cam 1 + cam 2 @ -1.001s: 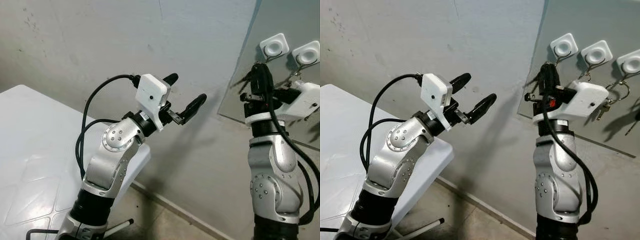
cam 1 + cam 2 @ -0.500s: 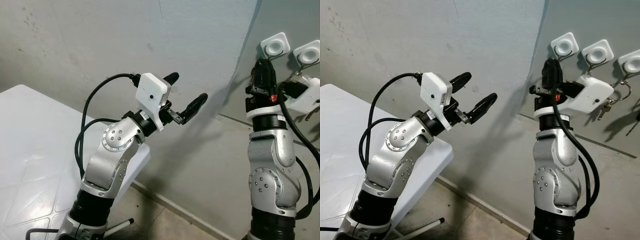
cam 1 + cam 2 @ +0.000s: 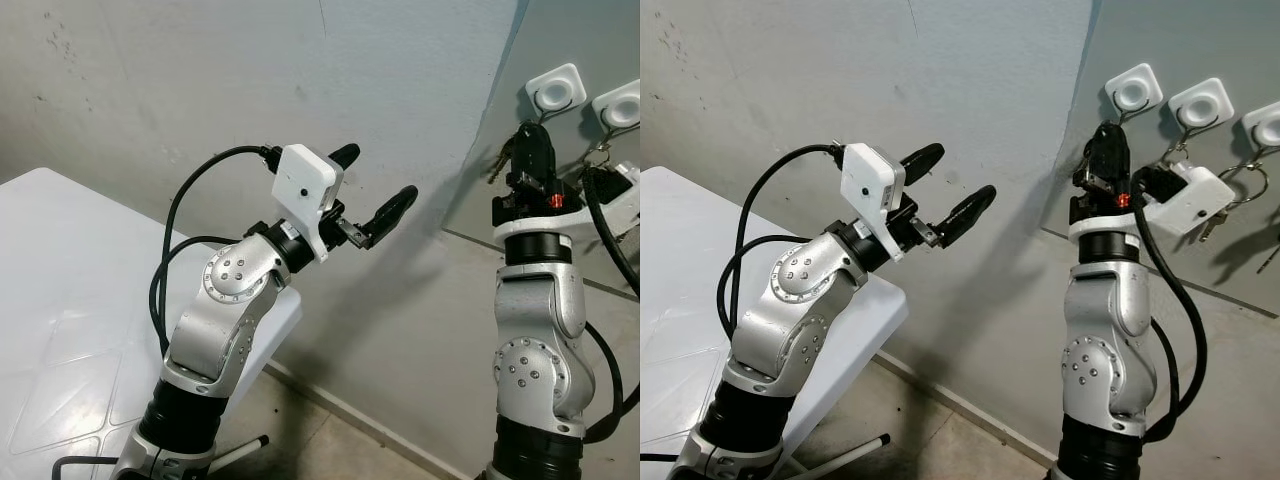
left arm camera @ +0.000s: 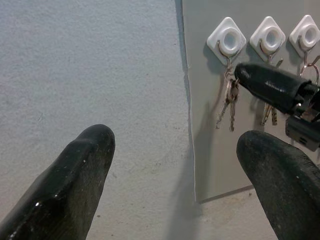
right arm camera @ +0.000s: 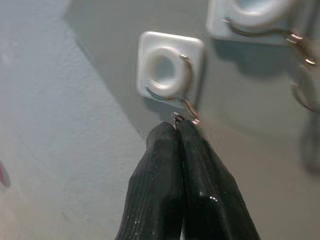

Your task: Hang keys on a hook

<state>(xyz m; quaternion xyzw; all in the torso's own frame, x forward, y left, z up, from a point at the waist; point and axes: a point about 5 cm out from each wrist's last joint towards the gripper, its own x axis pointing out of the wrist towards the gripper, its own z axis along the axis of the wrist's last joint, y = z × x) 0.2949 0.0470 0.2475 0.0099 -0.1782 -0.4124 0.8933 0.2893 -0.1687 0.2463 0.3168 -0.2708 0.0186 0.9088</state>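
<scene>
– Metal keys (image 4: 228, 102): where, and which way do they run?

– Hanging from the hook (image 4: 220, 50) of the leftmost white mount on the grey panel (image 4: 210, 150), long axis vertical, blades pointing down. Right gripper (image 5: 179, 126) is pinched shut on the key ring, tips just under that hook.

– Anything hard to read?

– Ring mostly hidden between the fingers; whether it sits over the hook, cannot tell. The neighbouring hook is in full view.

– Left gripper (image 3: 378, 186)?

– Fingers spread apart, empty, raised over the white worktop (image 3: 60, 290) edge, facing the wall.
</scene>
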